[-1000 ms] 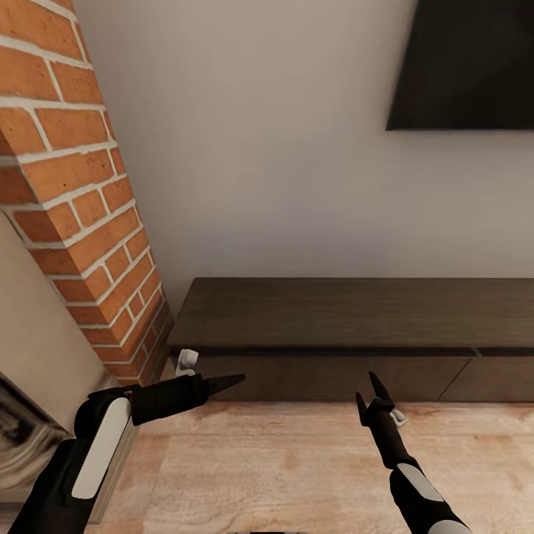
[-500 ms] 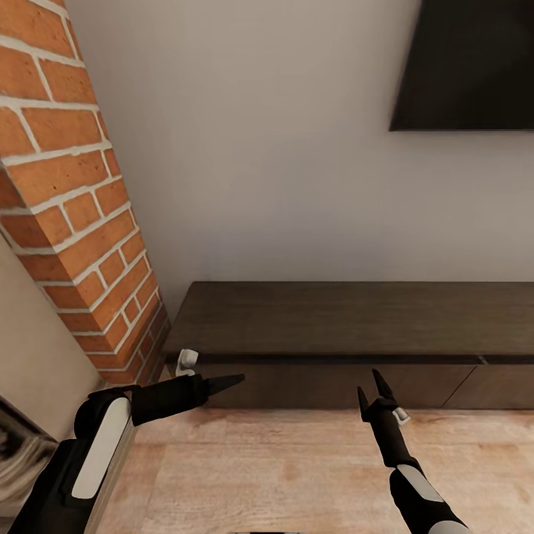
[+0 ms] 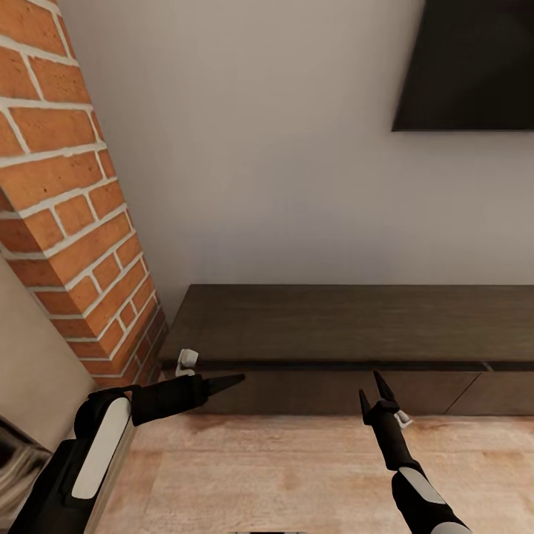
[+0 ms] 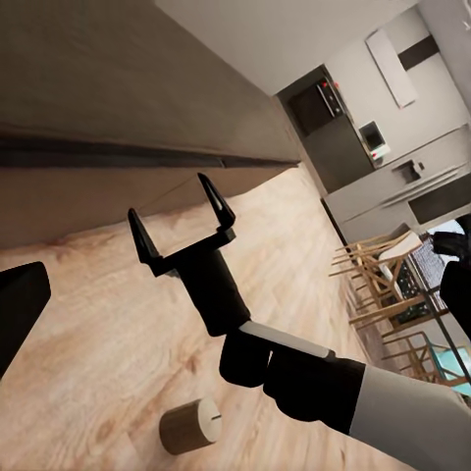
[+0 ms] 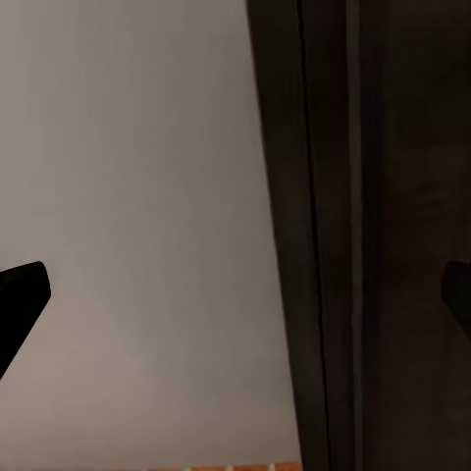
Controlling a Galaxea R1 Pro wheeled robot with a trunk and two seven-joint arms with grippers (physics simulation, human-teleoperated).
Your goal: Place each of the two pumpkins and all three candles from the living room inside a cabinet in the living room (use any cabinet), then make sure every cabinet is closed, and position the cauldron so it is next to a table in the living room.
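Note:
The long dark-brown cabinet (image 3: 348,322) runs along the wall ahead, its drawer fronts flush. The left wrist view shows it as cabinet (image 4: 118,98), the right wrist view as cabinet (image 5: 392,196). My left gripper (image 3: 230,382) hovers by the cabinet's left end, open and empty, with a finger (image 4: 20,304) at each side edge of its wrist picture. My right gripper (image 3: 373,391) is open and empty just in front of the drawer fronts, also seen as right gripper (image 4: 182,211). A short tan cylinder (image 4: 191,427), seemingly a candle, lies on the floor under my right arm. Pumpkins and cauldron are out of view; a table shows in part by the chairs.
A red brick pillar (image 3: 67,208) stands at the left, close to my left arm. A dark flat screen (image 3: 467,67) hangs on the wall above the cabinet. Wooden floor (image 3: 282,467) lies in front. Wooden chairs (image 4: 383,285) stand far off to the right.
The whole view has shifted a little: the cabinet sits lower in the picture and the brick pillar further left. Both arms keep their pose and both grippers stay as they were.

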